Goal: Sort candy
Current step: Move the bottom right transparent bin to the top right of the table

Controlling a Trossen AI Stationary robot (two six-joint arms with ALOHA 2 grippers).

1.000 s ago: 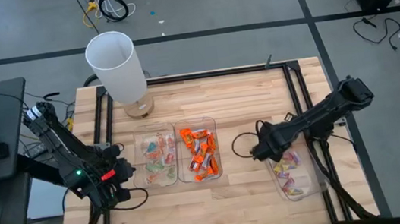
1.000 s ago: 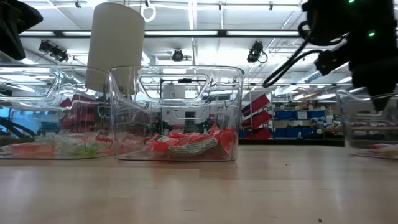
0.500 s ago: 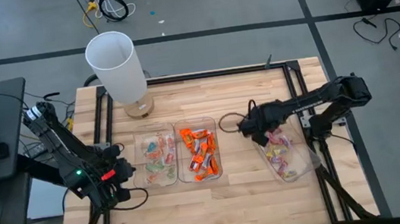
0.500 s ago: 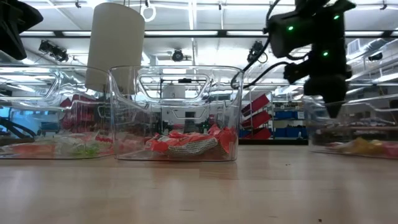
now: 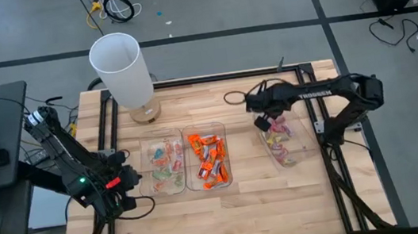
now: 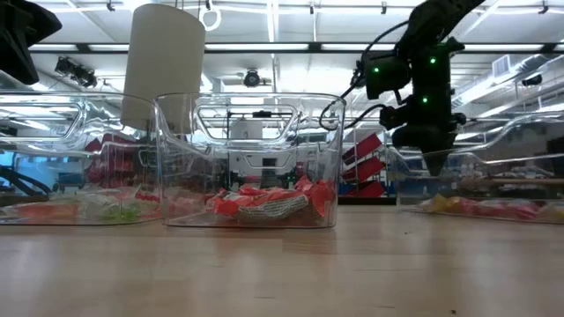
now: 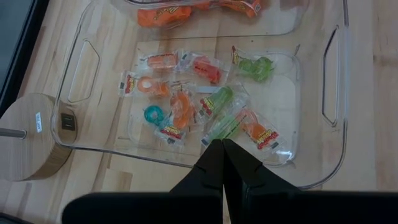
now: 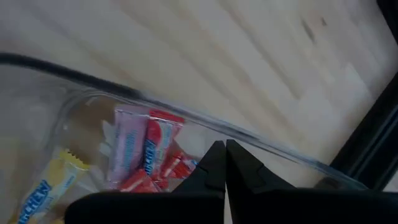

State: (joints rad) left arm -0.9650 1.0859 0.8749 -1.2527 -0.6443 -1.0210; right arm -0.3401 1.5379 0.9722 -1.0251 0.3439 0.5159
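Three clear trays sit on the wooden desk (image 5: 250,192), and all the candy is inside them. The left tray (image 5: 164,165) has the mixed green, orange and pink candy (image 7: 205,102), the middle tray (image 5: 207,159) right beside it holds the orange candy (image 5: 208,161), and the right tray (image 5: 284,141), set well apart and at an angle, has the pink-and-yellow candy (image 5: 278,136).

The right gripper (image 5: 262,122) is down at the far-left corner of the right tray, fingers pressed together with nothing pinched between them, tips just over the tray's rim in its wrist view. The left gripper (image 5: 127,179) waits at the desk's left edge next to the left tray, fingers also pressed together and empty.

A tall white cylinder (image 5: 120,68) on a round wooden base stands behind the trays.
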